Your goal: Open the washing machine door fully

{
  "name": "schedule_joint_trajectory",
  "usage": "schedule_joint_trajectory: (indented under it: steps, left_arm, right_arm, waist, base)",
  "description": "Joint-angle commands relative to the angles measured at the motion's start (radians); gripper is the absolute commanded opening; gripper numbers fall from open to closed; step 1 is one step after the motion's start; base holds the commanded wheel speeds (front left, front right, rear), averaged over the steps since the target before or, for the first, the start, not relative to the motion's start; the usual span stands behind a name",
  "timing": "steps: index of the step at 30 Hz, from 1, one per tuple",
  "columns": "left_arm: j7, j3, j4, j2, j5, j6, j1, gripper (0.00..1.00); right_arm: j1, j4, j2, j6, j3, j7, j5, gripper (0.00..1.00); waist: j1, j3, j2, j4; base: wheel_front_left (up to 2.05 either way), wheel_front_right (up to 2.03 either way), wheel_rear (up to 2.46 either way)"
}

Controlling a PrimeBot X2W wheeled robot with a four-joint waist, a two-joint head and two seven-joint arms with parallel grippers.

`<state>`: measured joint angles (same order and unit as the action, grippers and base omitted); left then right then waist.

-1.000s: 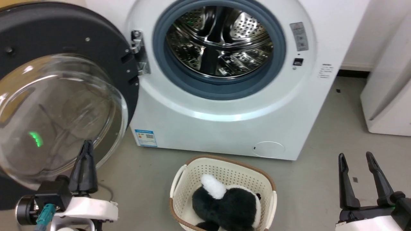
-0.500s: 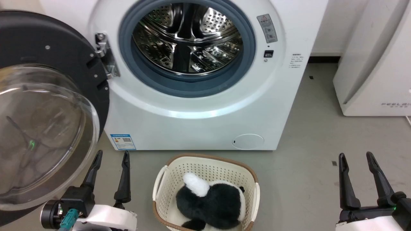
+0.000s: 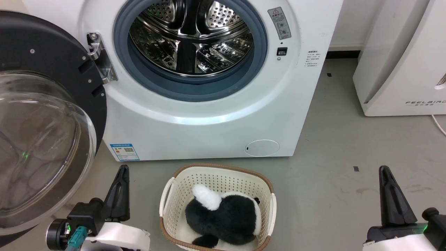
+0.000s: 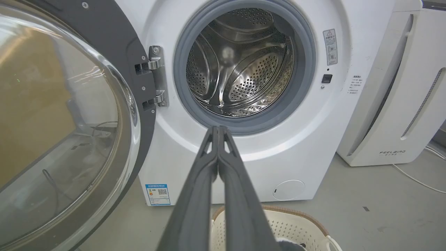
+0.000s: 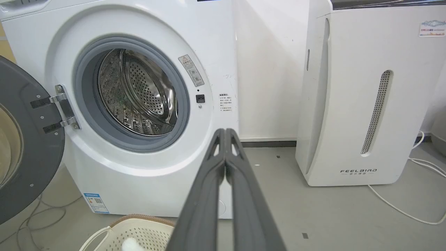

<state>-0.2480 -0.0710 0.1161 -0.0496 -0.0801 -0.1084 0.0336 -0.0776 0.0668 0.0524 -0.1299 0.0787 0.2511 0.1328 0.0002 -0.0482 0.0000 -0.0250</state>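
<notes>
My left pincer (image 3: 122,172) and right pincer (image 3: 384,173) are both pressed closed, holding nothing. The washing machine door (image 3: 45,45) stands swung wide to the left of the washing machine (image 3: 195,129), near my left pincer.

White washer (image 3: 195,129), blk door (image 3: 41,45), cream perforated basket (image 3: 223,179), blk/white plush toy (image 3: 226,216).

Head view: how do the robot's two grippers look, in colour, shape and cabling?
The left gripper and right gripper each have two long, dark tapering fingers on a black base joined to a white wrist shell. A teal connector sits by the left wrist; a green light glows on the right base.
</notes>
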Motion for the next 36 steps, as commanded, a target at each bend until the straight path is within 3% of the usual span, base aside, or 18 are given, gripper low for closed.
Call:
schedule_joint_trajectory:
  steps: [1,36]
  left_arm:
    - [0.002,0.002,-0.003,0.0,0.003,0.004,-0.001,0.0]
    - [0.076,0.023,-0.037,0.0,0.026,0.035,-0.011,0.0]
  right_arm:
    - [0.003,-0.002,0.0,0.0,-0.002,-0.004,-0.005,0.0]
    - [0.025,-0.021,-0.001,0.0,-0.025,-0.078,-0.043,0.0]
  waist:
    - [-0.0001,0.0,0.0,0.0]
    - [-0.0001,0.015,0.0,0.008]
  base:
    - [0.0,0.0,0.0]
    - [0.0,0.0,0.0]
